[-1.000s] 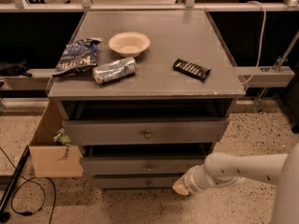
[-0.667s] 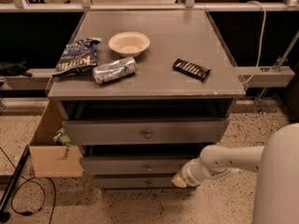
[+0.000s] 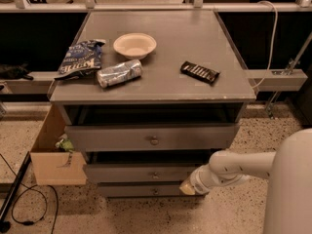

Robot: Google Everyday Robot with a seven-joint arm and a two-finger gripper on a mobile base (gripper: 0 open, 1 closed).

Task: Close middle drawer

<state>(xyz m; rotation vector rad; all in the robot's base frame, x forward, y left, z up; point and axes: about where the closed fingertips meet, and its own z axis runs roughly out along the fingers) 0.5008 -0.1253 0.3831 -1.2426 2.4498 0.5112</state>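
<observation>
The middle drawer (image 3: 141, 172) is the grey front panel of medium height with a small round knob (image 3: 155, 175). It stands slightly pulled out, below the taller top drawer (image 3: 122, 138), which is pulled out further. The slim bottom drawer (image 3: 136, 191) sits beneath it. My gripper (image 3: 187, 186), at the end of the white arm (image 3: 234, 167), is in front of the right part of the middle drawer, right of the knob.
On the cabinet top (image 3: 204, 43) lie a chip bag (image 3: 79, 58), a crushed can (image 3: 119, 73), a white bowl (image 3: 135, 45) and a dark candy bar (image 3: 200, 72). A cardboard box (image 3: 53, 155) stands at the cabinet's left. Cables (image 3: 29, 204) lie on the floor.
My arm has swung in from the right and the gripper has moved slightly left, in front of the middle drawer. The drawers show no clear movement.
</observation>
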